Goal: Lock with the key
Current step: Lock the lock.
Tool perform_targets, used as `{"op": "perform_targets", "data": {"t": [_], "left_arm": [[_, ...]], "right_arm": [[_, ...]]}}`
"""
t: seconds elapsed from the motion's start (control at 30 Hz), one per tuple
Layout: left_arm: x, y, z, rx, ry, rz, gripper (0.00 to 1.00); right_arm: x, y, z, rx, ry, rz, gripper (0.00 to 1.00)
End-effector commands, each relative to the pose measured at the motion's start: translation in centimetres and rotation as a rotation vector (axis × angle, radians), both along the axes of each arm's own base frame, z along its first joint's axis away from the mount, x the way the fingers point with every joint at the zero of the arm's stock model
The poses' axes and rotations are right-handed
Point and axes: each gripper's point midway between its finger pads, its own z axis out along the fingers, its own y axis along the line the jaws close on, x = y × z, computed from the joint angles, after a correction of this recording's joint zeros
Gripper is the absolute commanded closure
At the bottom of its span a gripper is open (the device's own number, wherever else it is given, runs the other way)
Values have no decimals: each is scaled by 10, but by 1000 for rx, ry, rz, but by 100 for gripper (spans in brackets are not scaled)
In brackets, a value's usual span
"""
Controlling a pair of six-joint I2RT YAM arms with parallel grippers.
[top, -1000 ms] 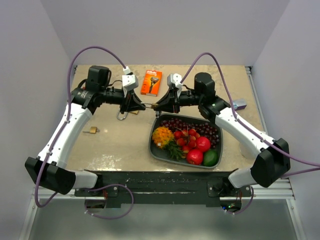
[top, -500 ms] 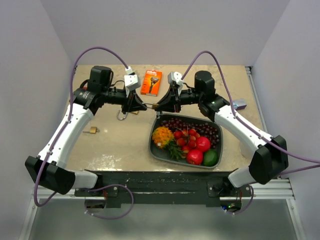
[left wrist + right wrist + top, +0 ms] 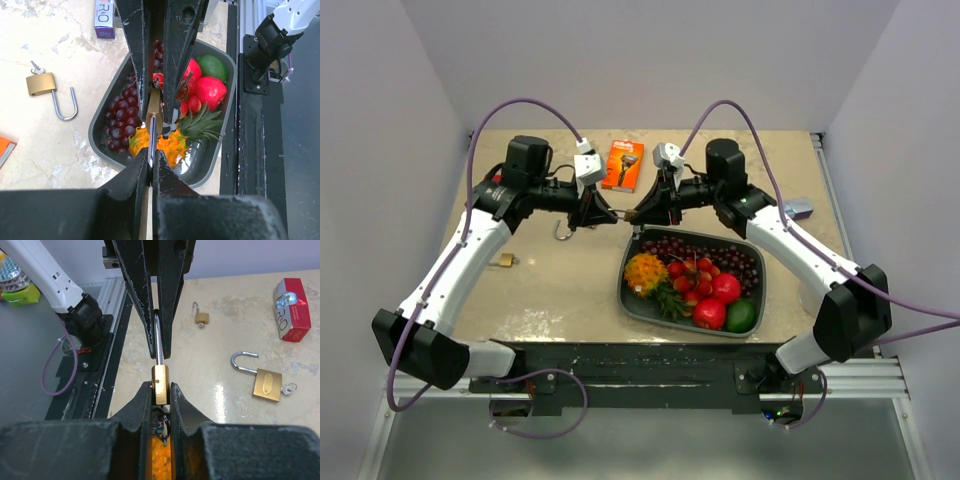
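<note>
While shackle (image 3: 151, 144) is clamped in left fingers (image 3: 131, 181), body (image 3: 160, 385) in right fingers (image 3: 134, 412), either could be twisted loose by misalignment.

**Item:** small brass padlock (image 3: 160, 381) with rectangular body and polished steel shackle (image 3: 158, 351).

**Position:** held in the air, lying roughly level. The body is pinched by its flat faces in the right gripper (image 3: 161, 391). The shackle's bow is clamped in the left gripper (image 3: 151, 161).

**State:** the shackle is seen edge-on, so whether it is latched cannot be told.

**Key:** a small dark metal piece (image 3: 174, 115) shows beside the body's end. It is too hidden to tell if it is the key.
</note>
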Motion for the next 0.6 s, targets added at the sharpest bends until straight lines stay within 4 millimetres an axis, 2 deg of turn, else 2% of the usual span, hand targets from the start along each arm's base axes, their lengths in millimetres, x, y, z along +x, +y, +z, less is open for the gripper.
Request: {"op": "perform_targets", "data": {"t": [0.0,0.2,0.27,0.3,0.43,0.47,0.53,0.57], "left_arm": [[-11,-32,6,-66,-41,-114,100],[-14,-32,6,-61,-20,-97,100],[-14,-26,6,-49,-19,-78,100],[-9,-19,5,-48,-15,-53,100],[3,4,9,-69,12,17,100],[5,8,10,-71,9,27,100],[14,20,13,-76,5,65,100],[16,23,14,-78,-1,69,100]], "right_arm": [[-24,29,54,123,-169,124,100],[-21,38,55,117,-165,125,100],[-21,33,47,80,-166,109,100],[-19,31,46,73,-203,100,100],[-10,16,33,27,-169,50,100],[-8,13,33,19,-158,38,85],[2,5,30,3,-142,3,73],[5,3,28,-3,-132,-5,58]]}}
